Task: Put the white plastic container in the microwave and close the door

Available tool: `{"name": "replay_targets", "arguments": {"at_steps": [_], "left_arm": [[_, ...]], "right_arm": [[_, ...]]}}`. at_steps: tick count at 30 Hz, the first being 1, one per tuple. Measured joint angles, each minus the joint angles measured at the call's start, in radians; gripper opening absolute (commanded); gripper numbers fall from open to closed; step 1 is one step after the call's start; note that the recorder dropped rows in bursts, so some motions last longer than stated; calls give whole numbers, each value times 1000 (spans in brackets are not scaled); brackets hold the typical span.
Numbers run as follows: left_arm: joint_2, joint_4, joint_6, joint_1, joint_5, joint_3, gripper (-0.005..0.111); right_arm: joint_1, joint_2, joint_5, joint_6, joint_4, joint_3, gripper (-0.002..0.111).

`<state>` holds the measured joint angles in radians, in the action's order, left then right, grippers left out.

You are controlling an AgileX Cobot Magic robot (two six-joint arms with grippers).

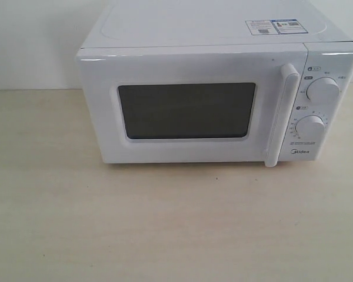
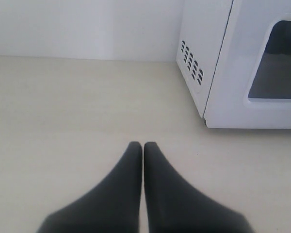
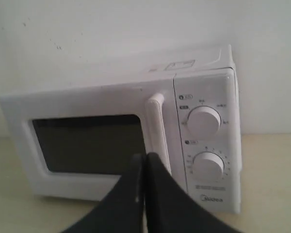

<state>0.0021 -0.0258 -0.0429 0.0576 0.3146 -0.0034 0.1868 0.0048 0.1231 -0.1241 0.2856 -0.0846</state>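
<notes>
The white microwave stands at the back of the table, its door flush with the front. The door has a dark mesh window and a vertical white bar handle. Neither gripper shows in the exterior view. My left gripper is shut and empty over bare table, off the microwave's vented left side. My right gripper is shut and empty, hanging in front of the handle. The white plastic container is out of view.
Two round knobs sit on the right panel, and stickers lie on the microwave's top. A pale wooden table stretches in front. A white wall stands behind.
</notes>
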Motion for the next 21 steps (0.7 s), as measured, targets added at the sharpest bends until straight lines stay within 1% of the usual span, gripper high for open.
{"name": "replay_targets", "arguments": {"at_steps": [2,5,10,21], "left_arm": [[0,0,0,0,0,0,4],[0,0,0,0,0,0,4],[0,0,0,0,0,0,4],[0,0,0,0,0,0,4]], "right_arm": [[0,0,29,89,-128,0,0],[0,0,80,139,-198,1,0],[0,0,89,157,-221,72,0],[0,0,178,160,-231,81,0]]}}
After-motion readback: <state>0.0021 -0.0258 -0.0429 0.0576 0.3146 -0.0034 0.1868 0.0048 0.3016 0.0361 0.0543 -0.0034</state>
